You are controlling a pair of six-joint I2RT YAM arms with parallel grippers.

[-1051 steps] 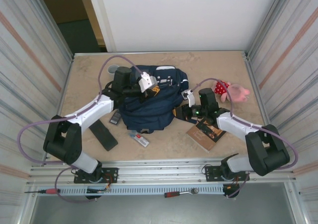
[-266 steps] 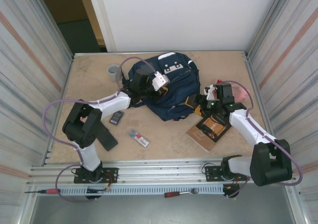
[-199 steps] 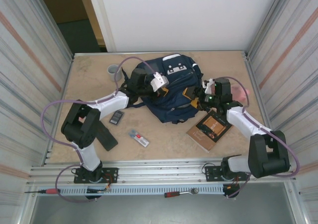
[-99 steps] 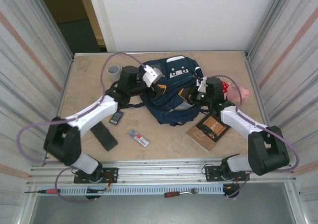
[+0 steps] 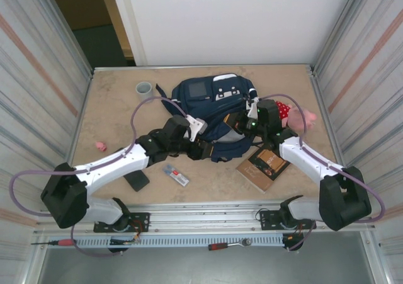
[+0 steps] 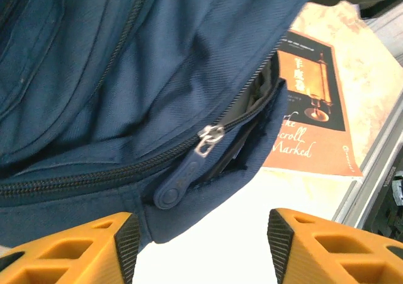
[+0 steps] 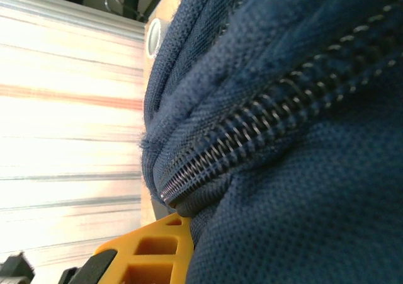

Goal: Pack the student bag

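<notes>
The bag (image 5: 211, 101) looks soft and floppy, so the stiff zip pull (image 6: 187, 174) is a better hold than loose cloth. The left gripper (image 6: 201, 233) is spread and empty just short of it, and the right gripper (image 5: 247, 116) pinches bag fabric.

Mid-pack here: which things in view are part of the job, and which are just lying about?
Job: student bag, its zipper pull, left gripper open before it, right gripper shut on the bag; probably to pack: book, pink plush toy.
Lying about: grey cup, screwdriver and red-handled tool on the front rail.
</notes>
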